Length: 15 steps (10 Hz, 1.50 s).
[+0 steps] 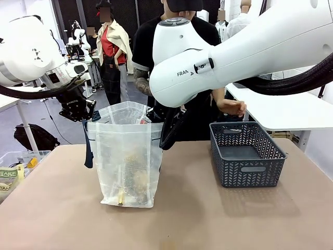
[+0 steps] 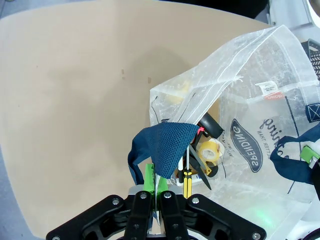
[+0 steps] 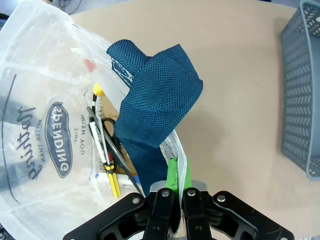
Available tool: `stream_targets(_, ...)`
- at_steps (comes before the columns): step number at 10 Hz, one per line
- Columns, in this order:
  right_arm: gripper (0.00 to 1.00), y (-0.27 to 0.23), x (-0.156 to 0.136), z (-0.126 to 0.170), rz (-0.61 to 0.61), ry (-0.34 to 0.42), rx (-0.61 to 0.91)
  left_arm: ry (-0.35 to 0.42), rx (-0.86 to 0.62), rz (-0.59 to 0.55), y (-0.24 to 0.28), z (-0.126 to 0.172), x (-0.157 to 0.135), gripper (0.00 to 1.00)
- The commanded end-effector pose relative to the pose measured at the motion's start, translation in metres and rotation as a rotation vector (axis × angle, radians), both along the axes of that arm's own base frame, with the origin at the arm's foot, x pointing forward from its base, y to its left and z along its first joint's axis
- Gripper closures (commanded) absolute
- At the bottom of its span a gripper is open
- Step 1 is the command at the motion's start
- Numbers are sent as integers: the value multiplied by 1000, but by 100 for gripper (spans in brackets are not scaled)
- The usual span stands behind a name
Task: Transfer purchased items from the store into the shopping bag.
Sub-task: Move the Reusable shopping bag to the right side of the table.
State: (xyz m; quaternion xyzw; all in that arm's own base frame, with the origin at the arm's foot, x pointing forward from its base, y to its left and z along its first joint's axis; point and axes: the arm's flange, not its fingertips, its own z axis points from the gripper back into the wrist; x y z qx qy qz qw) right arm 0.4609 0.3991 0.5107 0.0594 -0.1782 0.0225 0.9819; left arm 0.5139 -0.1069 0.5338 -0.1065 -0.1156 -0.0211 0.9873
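Shopping bag (image 1: 126, 156) upright, both grippers clamping rim; basket (image 1: 247, 154) beside.

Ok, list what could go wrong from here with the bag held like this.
1. Each claw, left and right, pinches only the thin rim of the shopping bag by a blue handle; the film could slip out or tear.
2. The bag stands upright mainly because it is held; on release it may slump and spill the scissors and tape roll.
3. The person's hand is above the basket, near the right arm.
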Motion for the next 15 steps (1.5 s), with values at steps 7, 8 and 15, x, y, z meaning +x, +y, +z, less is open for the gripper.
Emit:
stream_targets(7,100,-1,0,1,-2,-5,5,-4,-1,6,2,2,1,100)
stream_targets(8,100,-1,0,1,-2,-5,5,0,0,0,0,0,0,100)
stream_targets(15,100,50,1,12,365,-49,-169,245,-224,-205,-19,-5,-1,100)
